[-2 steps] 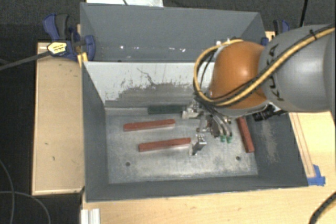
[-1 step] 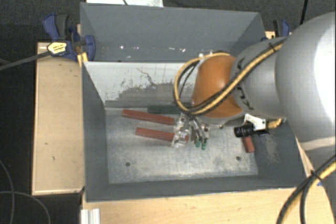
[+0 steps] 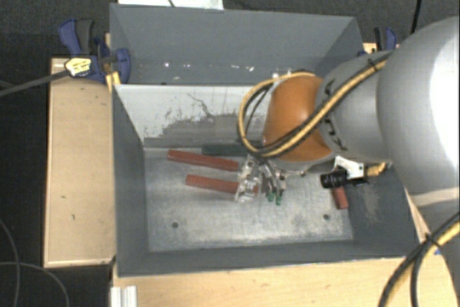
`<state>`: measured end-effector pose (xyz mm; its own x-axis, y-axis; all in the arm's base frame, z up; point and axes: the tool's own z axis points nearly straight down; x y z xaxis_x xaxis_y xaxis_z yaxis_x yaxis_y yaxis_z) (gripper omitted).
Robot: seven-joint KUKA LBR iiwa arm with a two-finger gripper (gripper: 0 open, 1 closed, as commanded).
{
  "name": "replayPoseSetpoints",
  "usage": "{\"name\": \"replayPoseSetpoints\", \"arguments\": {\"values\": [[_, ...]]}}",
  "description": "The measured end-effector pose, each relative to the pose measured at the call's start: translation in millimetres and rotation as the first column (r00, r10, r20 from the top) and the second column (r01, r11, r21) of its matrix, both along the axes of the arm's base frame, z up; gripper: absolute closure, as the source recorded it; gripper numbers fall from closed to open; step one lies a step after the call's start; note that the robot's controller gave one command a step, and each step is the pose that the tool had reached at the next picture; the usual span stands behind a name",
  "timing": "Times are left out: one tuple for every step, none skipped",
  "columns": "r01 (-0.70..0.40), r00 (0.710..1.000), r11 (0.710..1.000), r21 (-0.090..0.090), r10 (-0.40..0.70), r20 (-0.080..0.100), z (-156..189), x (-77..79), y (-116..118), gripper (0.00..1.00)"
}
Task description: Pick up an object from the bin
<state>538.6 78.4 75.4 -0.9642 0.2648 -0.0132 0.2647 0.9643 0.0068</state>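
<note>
Gripper low at bin centre, long flat reddish-brown stick at its nine o'clock, whether it grips cannot be told

gripper low in bin | lower red-brown bar ends at its left | upper red-brown bar, dark strip up-left | short red-brown piece well right

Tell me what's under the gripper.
The right end of the lower reddish-brown stick reaches the gripper, on the bin floor. The gripper and the orange wrist cover hide whatever else lies directly beneath.
</note>
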Motion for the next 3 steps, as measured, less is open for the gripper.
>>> {"name": "replayPoseSetpoints", "arguments": {"values": [[-0.001,1.0,1.0,-0.001,0.001,-0.007,-2.6,-2.7,0.0,0.0],[-0.001,1.0,1.0,-0.001,0.001,-0.007,-2.5,-2.6,0.0,0.0],[-0.044,0.999,0.999,0.001,0.044,-0.001,-1.2,14.6,71.5,1.0]]}}
